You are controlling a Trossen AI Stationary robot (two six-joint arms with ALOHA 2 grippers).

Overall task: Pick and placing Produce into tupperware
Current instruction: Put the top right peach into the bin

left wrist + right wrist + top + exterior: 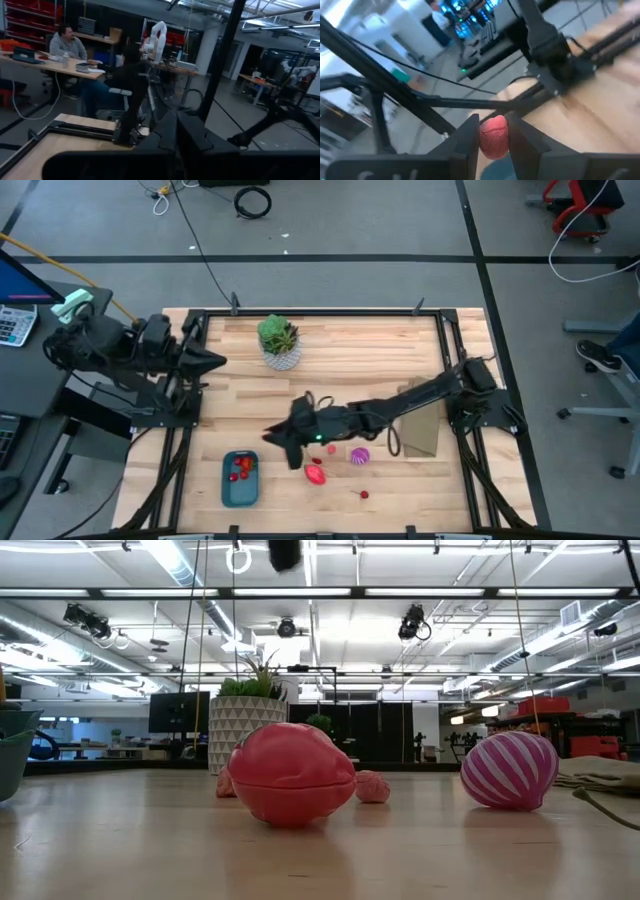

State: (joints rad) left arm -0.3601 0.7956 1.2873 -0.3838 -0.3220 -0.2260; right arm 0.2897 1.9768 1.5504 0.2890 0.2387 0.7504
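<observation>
Between the right gripper's [494, 131] fingers sits a small red produce piece [494, 136], pinched for carrying; the teal tupperware [240, 479] lies just beyond and below. Left gripper [215, 361], shut and empty, waits well apart.

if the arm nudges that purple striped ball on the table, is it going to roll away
Probably yes. The purple striped ball looks nearly round and rests on flat bare wood, nothing touching it, so a nudge would likely roll it. Its shallow ribs may slow it slightly.
</observation>
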